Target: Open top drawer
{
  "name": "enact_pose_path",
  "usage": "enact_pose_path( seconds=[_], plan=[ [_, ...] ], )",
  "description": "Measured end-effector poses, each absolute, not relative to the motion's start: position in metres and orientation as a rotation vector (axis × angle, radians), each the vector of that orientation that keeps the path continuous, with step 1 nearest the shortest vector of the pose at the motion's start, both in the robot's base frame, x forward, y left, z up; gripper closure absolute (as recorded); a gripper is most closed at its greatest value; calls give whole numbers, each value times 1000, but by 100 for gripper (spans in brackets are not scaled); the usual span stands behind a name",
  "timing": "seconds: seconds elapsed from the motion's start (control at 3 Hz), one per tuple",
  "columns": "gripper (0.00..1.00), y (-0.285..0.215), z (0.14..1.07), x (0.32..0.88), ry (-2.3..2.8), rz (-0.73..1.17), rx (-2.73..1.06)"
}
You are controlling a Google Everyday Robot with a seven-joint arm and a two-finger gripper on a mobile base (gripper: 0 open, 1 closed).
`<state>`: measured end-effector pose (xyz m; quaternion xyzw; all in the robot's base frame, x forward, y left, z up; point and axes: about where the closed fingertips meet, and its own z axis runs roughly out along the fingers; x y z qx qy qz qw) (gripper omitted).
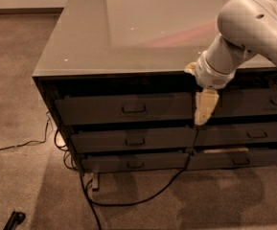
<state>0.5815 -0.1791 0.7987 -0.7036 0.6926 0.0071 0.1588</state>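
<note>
The top drawer [104,109] is the wide dark front in the upper left of the cabinet, with a small metal loop handle [134,108] at its centre. It looks pushed in, and its inside is hidden. My gripper [203,108] hangs from the white arm [248,28], pointing down in front of the seam between the left and right drawer columns. It is to the right of the handle, at about the same height, and holds nothing that I can see.
Two shallower drawers [133,141] sit below the top one, and a right column of drawers [258,134] stands beside them. The glossy tabletop [128,28] overhangs above. Black cables [128,202] trail on the carpet, and a small black object [14,219] lies at the bottom left.
</note>
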Motion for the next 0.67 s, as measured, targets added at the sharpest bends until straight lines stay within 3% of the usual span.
enact_pose_path(
  seconds=[0.67],
  plan=[
    [0, -163, 789, 559, 1918, -75, -2049]
  ],
)
